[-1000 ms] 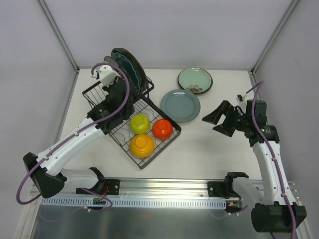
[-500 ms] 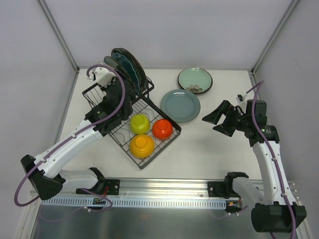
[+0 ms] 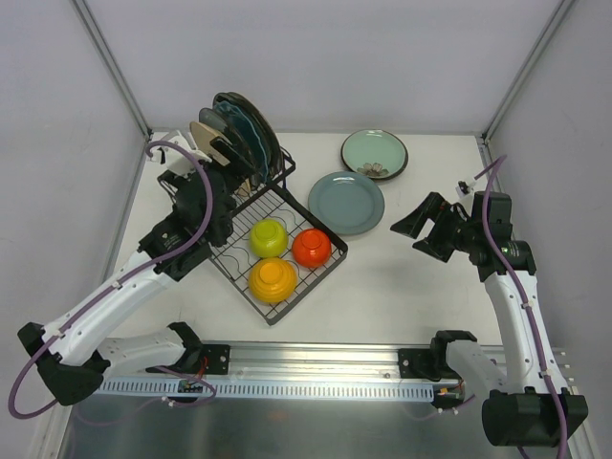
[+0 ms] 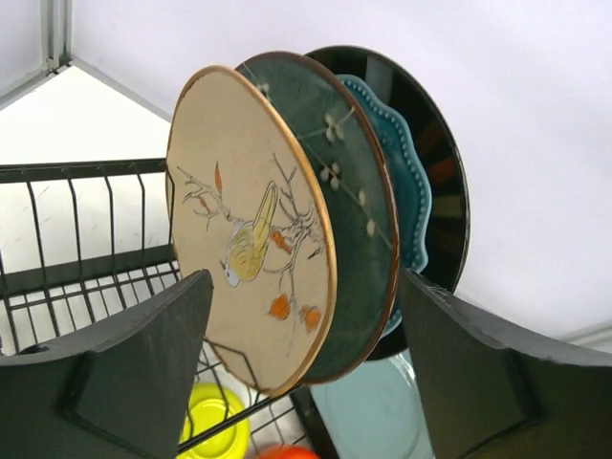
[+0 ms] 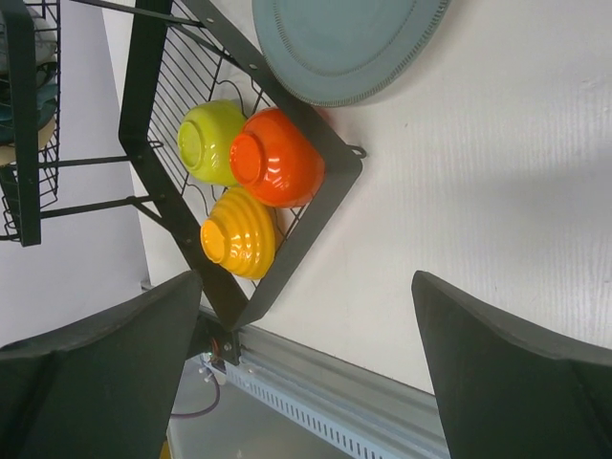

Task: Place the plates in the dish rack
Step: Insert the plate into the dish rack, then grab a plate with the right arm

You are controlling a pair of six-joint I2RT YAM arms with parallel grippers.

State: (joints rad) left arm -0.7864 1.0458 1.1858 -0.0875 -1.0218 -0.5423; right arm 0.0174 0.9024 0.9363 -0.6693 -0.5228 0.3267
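Note:
The black wire dish rack holds several plates upright in its raised slots. Foremost is a tan plate with a bird drawing, then a dark green plate, a scalloped teal plate and a black plate. My left gripper is open just in front of the tan plate; its fingers stand either side of the plate's lower edge, apart from it. A grey-blue plate and a mint green plate lie flat on the table. My right gripper hangs open, holding nothing, right of the grey-blue plate.
Three bowls sit in the rack's flat basket: yellow-green, orange-red and yellow. White walls and metal posts close in the table's back and sides. An aluminium rail runs along the near edge.
My left gripper has opened and let go of the tan plate, which stays upright in the rack. The left arm has drawn back to the left. The right arm has not moved.

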